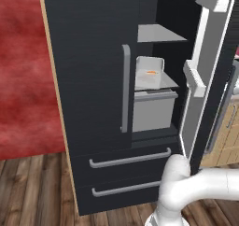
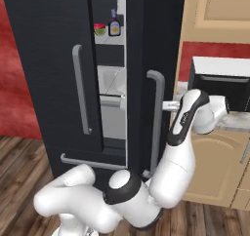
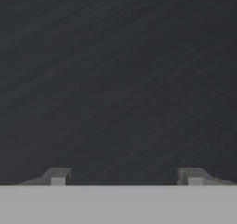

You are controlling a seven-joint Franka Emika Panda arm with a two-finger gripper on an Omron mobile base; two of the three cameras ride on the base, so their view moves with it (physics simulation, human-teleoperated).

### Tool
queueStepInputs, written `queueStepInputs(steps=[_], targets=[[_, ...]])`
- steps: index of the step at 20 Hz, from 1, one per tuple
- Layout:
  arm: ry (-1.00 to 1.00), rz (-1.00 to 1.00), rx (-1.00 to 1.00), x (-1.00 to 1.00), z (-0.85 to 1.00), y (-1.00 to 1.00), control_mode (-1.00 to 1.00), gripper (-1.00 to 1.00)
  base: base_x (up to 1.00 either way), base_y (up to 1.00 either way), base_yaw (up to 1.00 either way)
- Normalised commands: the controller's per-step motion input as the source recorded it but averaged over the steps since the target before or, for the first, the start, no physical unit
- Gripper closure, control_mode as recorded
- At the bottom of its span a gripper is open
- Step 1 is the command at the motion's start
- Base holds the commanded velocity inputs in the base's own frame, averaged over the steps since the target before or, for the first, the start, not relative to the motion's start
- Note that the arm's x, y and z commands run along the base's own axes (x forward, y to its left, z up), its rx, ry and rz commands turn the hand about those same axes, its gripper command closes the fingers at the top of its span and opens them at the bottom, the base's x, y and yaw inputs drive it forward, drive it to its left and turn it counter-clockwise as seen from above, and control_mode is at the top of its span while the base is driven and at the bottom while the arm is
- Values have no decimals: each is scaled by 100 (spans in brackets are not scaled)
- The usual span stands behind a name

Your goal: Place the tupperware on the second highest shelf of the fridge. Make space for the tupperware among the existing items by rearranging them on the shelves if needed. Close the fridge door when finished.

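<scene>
The black fridge (image 1: 93, 80) has its left door closed and its right door (image 2: 141, 84) standing partly ajar. Through the gap, the white tupperware (image 1: 149, 73) with an orange carrot rests on the second highest shelf (image 1: 161, 86), above the grey drawer face (image 1: 154, 109). A higher shelf (image 1: 158, 33) looks bare from the left. In the right base view a dark sauce bottle (image 2: 114, 28) and a small green and red item (image 2: 99, 29) sit on an upper shelf. My gripper (image 2: 168, 105) is against the right door's outer face beside its grey handle (image 2: 156, 118). In the hand view the gripper (image 3: 124, 177) is open, with nothing between the fingertips (image 3: 58, 177).
The door's white inner side with its bins (image 1: 203, 75) juts toward me on the right. Two black drawers with grey handles (image 1: 130, 158) sit below. A black oven with a white top (image 2: 219, 81) stands on the tan cabinets (image 2: 215, 162) to the right. The floor is wood.
</scene>
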Motion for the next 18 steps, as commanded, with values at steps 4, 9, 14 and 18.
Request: queueStepInputs(steps=[4,9,14,18], targets=[[-4,-1,0,13,0,100,-100,-100,0,0,0],[0,-15,0,32,1,100,-100,-100,0,0,0],[-1,-37,0,43,1,95,-100,-100,0,0,0],[0,-42,-4,77,0,57,-100,-100,0,0,0]])
